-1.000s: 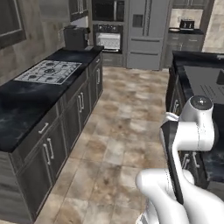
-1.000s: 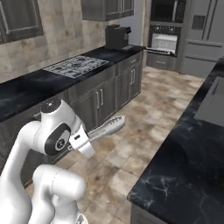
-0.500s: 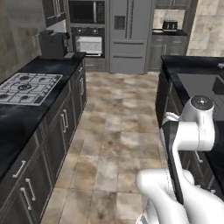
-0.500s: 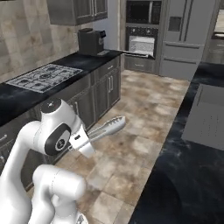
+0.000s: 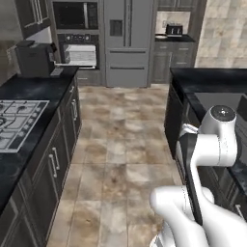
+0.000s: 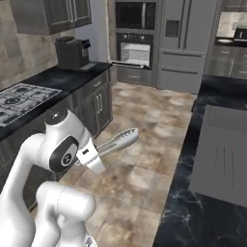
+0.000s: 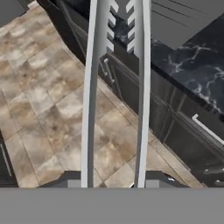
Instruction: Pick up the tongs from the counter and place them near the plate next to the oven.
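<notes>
1. The oven [image 5: 80,52] is a steel wall oven with a dark glass door, set in tall grey cabinets at the far end of a kitchen aisle. Every place below is given relative to it.

2. A long black stone counter [image 5: 29,96] runs from just beside the oven toward the camera, along the left of the aisle. It carries a gas hob [image 5: 14,123] and, closer to the oven, a dark boxy coffee machine [image 5: 34,59].

3. A second black counter [image 6: 202,193] lines the opposite side of the aisle, well apart from the oven.

4. The white robot arm [image 6: 53,159] stands in the aisle, well short of the oven, with tiled floor [image 5: 120,140] between the two.

5. The gripper [image 6: 90,157] is clenched on the joined end of the tongs [image 6: 116,142]. It holds them in the air over the floor, tips pointing roughly toward the oven end of the room.

6. In the hand view the tongs [image 7: 116,87] show as two narrow silver arms, side by side, with toothed tips at the top. Below them are the floor and the second counter's cabinet fronts.

7. The plate is small and pale at this distance; it sits on the far counter right of the fridge, beside the toaster.

8. Step in hand, as a judgement: the pickup is done and this is the carry toward the plate.

9. The next move likely calls for closing the gap to the far counter right of the fridge, finding the plate, and lowering the tongs beside it before letting go.
</notes>
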Available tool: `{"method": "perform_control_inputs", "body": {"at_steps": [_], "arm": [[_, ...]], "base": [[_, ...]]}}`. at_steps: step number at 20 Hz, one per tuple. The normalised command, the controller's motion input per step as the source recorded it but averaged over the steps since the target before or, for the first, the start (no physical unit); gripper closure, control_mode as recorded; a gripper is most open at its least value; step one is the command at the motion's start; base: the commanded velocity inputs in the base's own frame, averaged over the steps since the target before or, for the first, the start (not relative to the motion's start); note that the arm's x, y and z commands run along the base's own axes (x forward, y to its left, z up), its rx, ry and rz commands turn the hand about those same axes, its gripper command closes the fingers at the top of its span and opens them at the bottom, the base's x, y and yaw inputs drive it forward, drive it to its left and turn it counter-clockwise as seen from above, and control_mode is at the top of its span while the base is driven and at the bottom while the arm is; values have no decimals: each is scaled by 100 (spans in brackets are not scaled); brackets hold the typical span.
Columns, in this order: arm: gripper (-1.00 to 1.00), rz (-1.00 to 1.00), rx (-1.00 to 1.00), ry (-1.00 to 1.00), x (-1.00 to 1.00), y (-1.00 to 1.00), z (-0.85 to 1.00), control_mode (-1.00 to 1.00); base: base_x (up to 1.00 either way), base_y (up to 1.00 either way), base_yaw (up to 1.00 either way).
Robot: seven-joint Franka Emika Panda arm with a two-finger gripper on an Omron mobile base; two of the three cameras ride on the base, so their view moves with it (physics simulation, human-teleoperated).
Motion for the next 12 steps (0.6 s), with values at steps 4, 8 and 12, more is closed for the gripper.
{"method": "perform_control_inputs", "body": {"at_steps": [4,8,12], "arm": [[100,0,0,0,0,0,0,100],[100,0,0,0,0,0,0,100],[100,0,0,0,0,0,0,100]], "base": [[100,16,-21],[100,25,-20],[100,29,-19]]}}
